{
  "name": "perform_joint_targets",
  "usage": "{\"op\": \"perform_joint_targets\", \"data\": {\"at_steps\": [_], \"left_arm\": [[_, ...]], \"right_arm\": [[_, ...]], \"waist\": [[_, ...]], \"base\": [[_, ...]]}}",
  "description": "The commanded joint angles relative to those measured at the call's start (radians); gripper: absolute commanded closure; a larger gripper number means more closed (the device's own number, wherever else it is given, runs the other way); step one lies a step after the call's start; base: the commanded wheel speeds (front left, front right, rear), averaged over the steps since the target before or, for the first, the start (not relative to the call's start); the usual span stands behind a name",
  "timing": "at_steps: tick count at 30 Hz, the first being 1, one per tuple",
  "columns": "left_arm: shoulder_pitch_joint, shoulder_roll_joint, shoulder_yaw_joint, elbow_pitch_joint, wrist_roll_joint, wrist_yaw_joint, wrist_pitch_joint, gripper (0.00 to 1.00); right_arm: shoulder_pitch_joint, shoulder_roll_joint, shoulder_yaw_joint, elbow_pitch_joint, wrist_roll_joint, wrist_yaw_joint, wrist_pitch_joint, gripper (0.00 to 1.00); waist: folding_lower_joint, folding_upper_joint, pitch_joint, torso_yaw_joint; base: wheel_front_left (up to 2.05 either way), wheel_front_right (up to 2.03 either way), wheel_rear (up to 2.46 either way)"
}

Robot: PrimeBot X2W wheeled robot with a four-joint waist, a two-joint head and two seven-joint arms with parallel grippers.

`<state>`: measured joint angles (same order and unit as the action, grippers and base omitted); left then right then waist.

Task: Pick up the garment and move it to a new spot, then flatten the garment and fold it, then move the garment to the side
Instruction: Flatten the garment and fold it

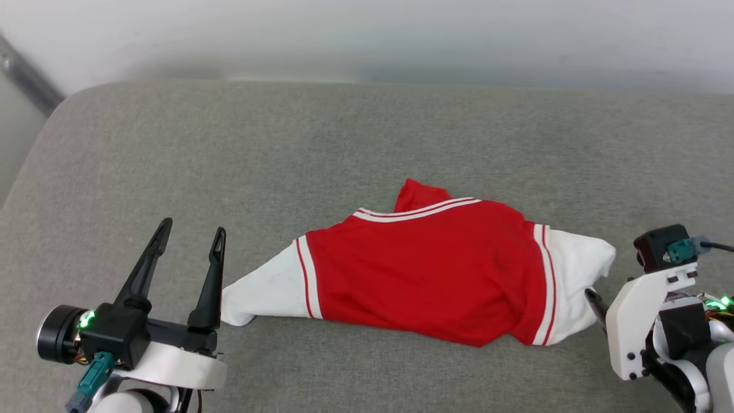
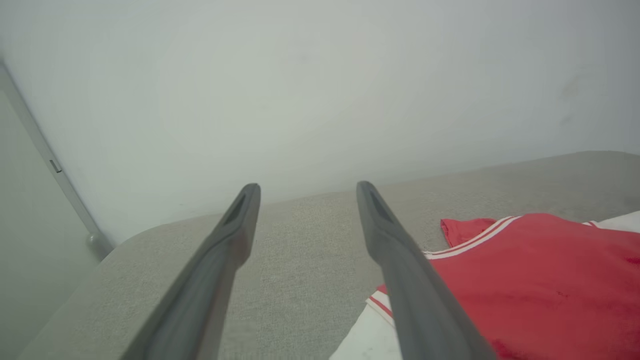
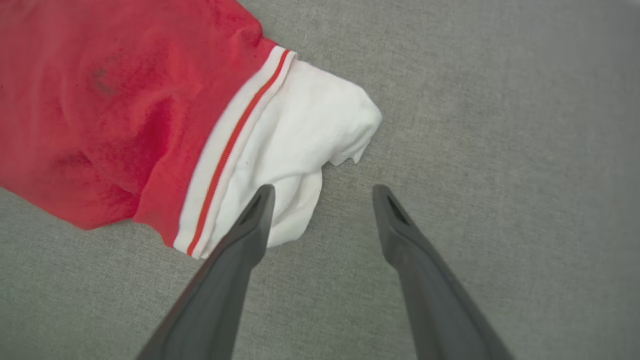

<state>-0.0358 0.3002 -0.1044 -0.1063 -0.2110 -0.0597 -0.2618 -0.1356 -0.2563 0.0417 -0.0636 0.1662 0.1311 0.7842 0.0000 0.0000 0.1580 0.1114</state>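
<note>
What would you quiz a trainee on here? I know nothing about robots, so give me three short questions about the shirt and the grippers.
1. True or false: the left gripper and the right gripper are both shut on the garment.
2. The garment's sleeves are: A) black B) white C) blue.
3. Fill in: in the head view, the garment lies ___ the two grippers.
Key: 1 false, both are open and hold nothing; 2 B; 3 between.
</note>
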Motion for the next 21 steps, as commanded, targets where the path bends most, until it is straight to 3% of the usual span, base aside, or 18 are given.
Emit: {"op": "perform_joint_targets", "data": {"at_steps": [1, 7, 13, 14, 15, 16, 21], "left_arm": [[-0.019, -0.013, 0.001, 0.002, 0.008, -0.008, -0.004, 0.00], [-0.046, -0.038, 0.002, 0.025, 0.025, -0.029, -0.004, 0.00], [-0.057, -0.052, 0.007, 0.039, 0.039, -0.045, -0.004, 0.00], [-0.057, -0.054, 0.009, 0.041, 0.041, -0.045, -0.004, 0.00], [-0.056, -0.056, 0.012, 0.042, 0.044, -0.045, -0.004, 0.00], [-0.053, -0.057, 0.016, 0.044, 0.048, -0.047, -0.004, 0.00], [-0.035, -0.061, 0.031, 0.055, 0.059, -0.052, -0.004, 0.00]], "right_arm": [[-0.021, -0.009, -0.003, 0.014, 0.012, -0.001, 0.030, 0.00], [-0.050, -0.009, -0.001, 0.106, 0.030, -0.001, 0.102, 0.00], [-0.018, 0.016, 0.006, 0.236, 0.021, -0.001, 0.086, 0.00], [-0.013, 0.016, 0.009, 0.254, 0.014, -0.001, 0.079, 0.31], [-0.009, 0.011, 0.012, 0.268, 0.004, -0.001, 0.071, 0.89], [-0.006, 0.004, 0.016, 0.279, -0.004, -0.001, 0.064, 1.00], [-0.010, -0.021, -0.024, 0.255, -0.024, -0.001, 0.016, 1.00]], "waist": [[0.0000, 0.0000, 0.031, 0.032], [0.0000, 0.0000, 0.070, 0.089], [0.0000, 0.0000, 0.083, 0.122], [0.0000, 0.0000, 0.083, 0.124], [0.0000, 0.0000, 0.082, 0.124], [0.0000, 0.0000, 0.078, 0.121], [0.0000, 0.0000, 0.047, 0.087]], "base": [[0.00, 0.00, 0.00], [0.00, 0.00, 0.00], [0.00, 0.00, 0.00], [0.00, 0.00, 0.00], [0.00, 0.00, 0.00], [0.00, 0.00, 0.00], [0.00, 0.00, 0.00]]}}
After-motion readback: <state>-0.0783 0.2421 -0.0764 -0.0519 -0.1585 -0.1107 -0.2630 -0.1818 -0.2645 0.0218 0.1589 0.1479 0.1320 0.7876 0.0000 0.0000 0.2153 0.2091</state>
